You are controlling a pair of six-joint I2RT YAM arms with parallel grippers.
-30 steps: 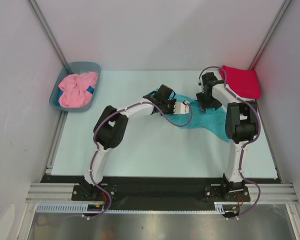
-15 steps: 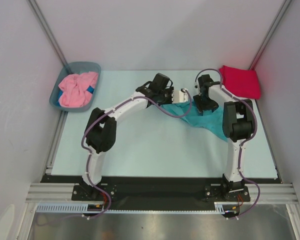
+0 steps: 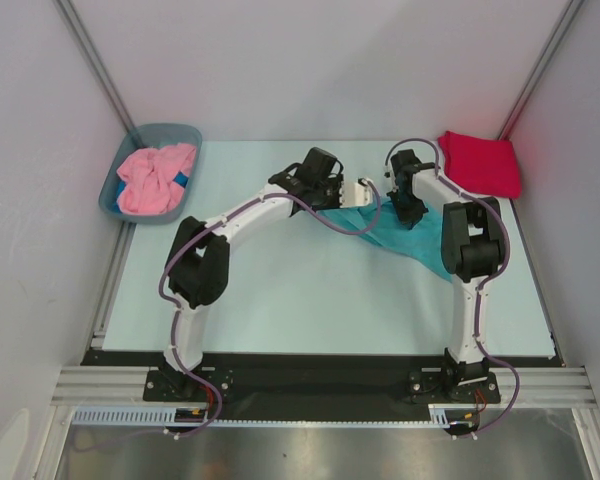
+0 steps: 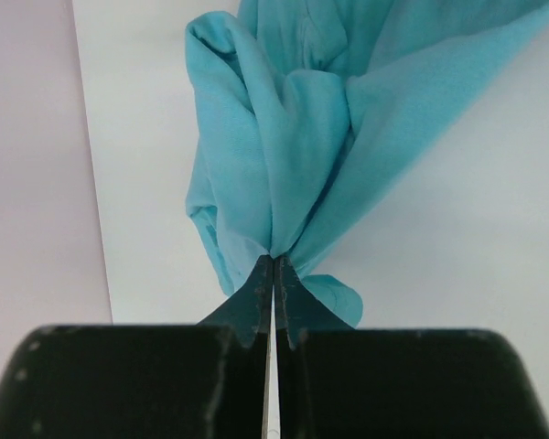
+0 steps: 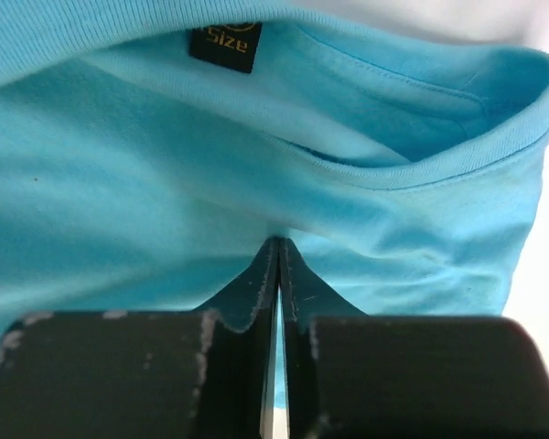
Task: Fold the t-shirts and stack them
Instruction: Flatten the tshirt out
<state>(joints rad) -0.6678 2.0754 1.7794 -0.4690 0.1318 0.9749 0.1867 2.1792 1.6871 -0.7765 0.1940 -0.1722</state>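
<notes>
The turquoise t-shirt (image 3: 405, 240) hangs bunched between my two grippers over the table's right middle. My left gripper (image 3: 370, 190) is shut on a gathered fold of it (image 4: 293, 137), and the cloth fans out beyond the tips (image 4: 274, 261). My right gripper (image 3: 404, 205) is shut on the same shirt just below its collar (image 5: 421, 174), its tips (image 5: 277, 242) pinching cloth near the size label (image 5: 224, 41). The crimson red t-shirt (image 3: 485, 163) lies folded at the back right corner. The pink t-shirt (image 3: 155, 180) sits crumpled in the tub.
The grey-blue tub (image 3: 132, 146) stands at the back left, against the left wall. White walls close in the table on three sides. The pale table top (image 3: 280, 290) lies bare in front of both arms.
My right gripper has closed on the turquoise shirt near its collar. The left arm has carried its held fold toward the back, lifting the cloth with it.
</notes>
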